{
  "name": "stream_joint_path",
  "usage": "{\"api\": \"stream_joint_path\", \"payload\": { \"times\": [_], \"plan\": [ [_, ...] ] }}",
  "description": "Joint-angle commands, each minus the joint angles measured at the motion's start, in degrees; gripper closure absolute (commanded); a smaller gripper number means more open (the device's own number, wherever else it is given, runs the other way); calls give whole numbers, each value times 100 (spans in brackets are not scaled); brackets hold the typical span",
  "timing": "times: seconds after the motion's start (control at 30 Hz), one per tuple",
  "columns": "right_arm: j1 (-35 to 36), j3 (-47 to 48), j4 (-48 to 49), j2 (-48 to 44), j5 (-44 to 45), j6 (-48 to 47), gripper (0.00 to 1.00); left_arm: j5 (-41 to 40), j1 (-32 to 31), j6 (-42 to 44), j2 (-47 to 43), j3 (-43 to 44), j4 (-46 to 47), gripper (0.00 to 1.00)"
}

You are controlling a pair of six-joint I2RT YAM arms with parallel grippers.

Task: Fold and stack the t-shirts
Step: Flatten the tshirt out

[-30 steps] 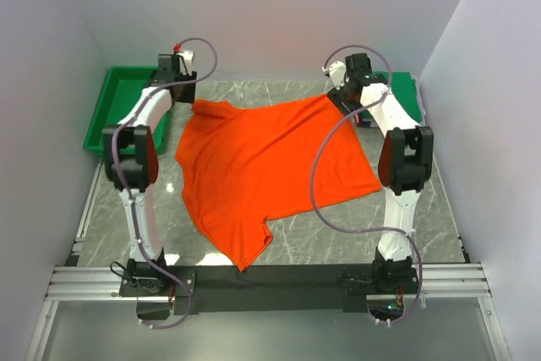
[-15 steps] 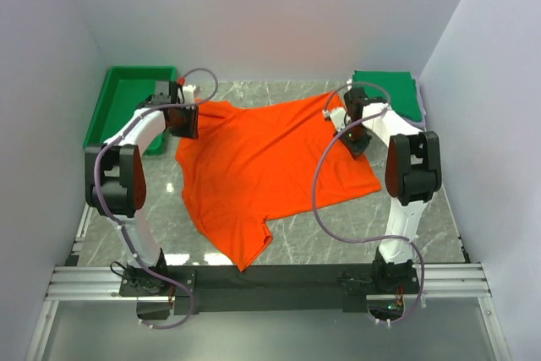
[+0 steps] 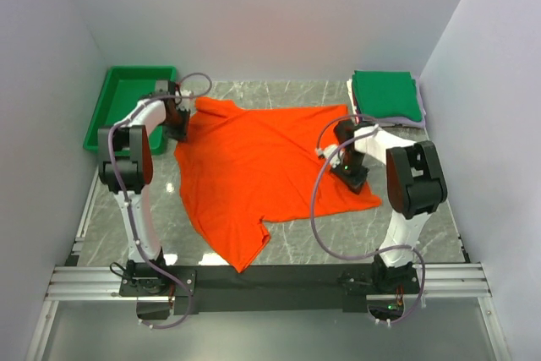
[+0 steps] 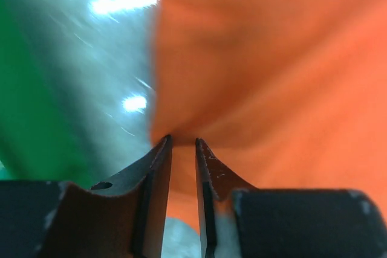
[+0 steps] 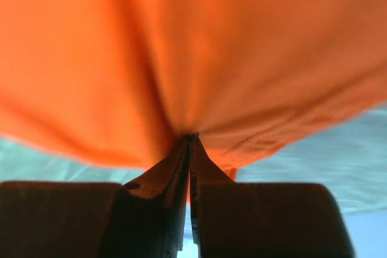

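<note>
Grey-veined marble makes up the desk, shut in by plain white walls, and the orange tee lies spread across its middle, matte and limp, with one sleeve trailing toward the near edge. At its far left corner, beside the rigid green tray, the left gripper has its fingers drawn nearly together with a pucker of cloth at the tips. That view is blurred, so I'd only say it seems to be closing on the edge. The right gripper is pressed tight on the shirt's right edge, creases fanning out from it. I take this for the start of the first fold: both ends need lifting evenly and carrying across so the cloth lands flat. A folded green shirt sits in the far right corner.
</note>
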Motion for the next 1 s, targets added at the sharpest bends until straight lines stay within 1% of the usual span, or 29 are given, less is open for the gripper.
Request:
{"api": "stream_joint_path", "payload": {
  "times": [0.0, 0.03, 0.07, 0.1, 0.13, 0.17, 0.2, 0.23, 0.27, 0.3, 0.33, 0.37, 0.4, 0.43, 0.47, 0.53, 0.57, 0.6, 0.63, 0.67, 0.73, 0.77, 0.8, 0.9, 0.97],
  "plan": [
    [527, -511, -470, -398, -595, -10, 91, -316, 164, 366, 640, 1013, -195, 72],
    [719, -608, -653, -469, -727, -36, 91, -290, 163, 436, 765, 1261, -300, 71],
    [826, -617, -760, -591, -1016, -63, 91, -308, 163, 463, 879, 1725, -336, 70],
    [879, -617, -909, -662, -1114, -98, 90, -282, 163, 454, 1054, 1965, -397, 69],
    [906, -539, -928, -715, -1176, -89, 90, 6, 172, 472, 1108, 2219, -650, 65],
    [880, -469, -919, -811, -1151, -55, 89, 122, 172, 481, 1091, 2483, -723, 63],
    [827, -372, -902, -829, -959, -19, 89, 280, 172, 507, 856, 2459, -741, 60],
    [740, -119, -901, -838, -870, -10, 89, 525, 172, 577, 671, 2355, -750, 55],
    [547, 32, -910, -821, -799, 25, 89, 1041, 172, 682, 417, 1901, -706, 53],
    [424, 198, -988, -795, -755, 68, 88, 1220, 164, 839, -177, 1584, -610, 51],
    [335, 505, -1033, -760, -737, 69, 88, 1430, 163, 963, -479, 1250, -566, 48],
    [213, 621, -1033, -698, -659, 78, 88, 1746, 155, 1068, -761, 655, -565, 47],
    [177, 718, -1024, -672, -536, 60, 88, 1897, 155, 1296, -1233, 405, -635, 47],
    [168, 832, -1016, -645, -465, 43, 88, 2116, 155, 1524, -1421, 194, -836, 48],
    [167, 859, -990, -584, -413, 34, 88, 2388, 163, 1744, -1597, -217, -1168, 48],
    [167, 894, -963, -522, -473, -36, 87, 2583, 163, 2280, -2071, -659, -1460, 49],
    [167, 886, -954, -444, -482, -28, 87, 2636, 137, 2474, -2204, -1087, -1601, 50],
    [167, 851, -919, -399, -508, -10, 87, 2619, 85, 2763, -2457, -1292, -1785, 51],
    [159, 833, -893, -356, -535, -2, 87, 2593, 84, 2862, -2590, -1502, -1822, 52],
    [167, 763, -832, -268, -544, 51, 87, 2497, -98, 3002, -2835, -1887, -1839, 52],
    [159, 640, -717, -162, -509, 78, 87, 2400, -240, 3091, -3074, -2259, -1805, 53],
    [167, 579, -647, -127, -387, 104, 87, 2330, -328, 3126, -3188, -2609, -1752, 53],
    [159, 482, -533, -100, -351, 121, 87, 2129, -529, 3117, -3372, -2769, -1612, 54],
    [150, 315, -383, 5, -193, 157, 87, 1751, -916, 3012, -3497, -3279, -1375, 55],
    [150, 236, -322, 49, -105, 139, 87, 1373, -1014, 3047, -3453, -3551, -1269, 55]
  ]
}}
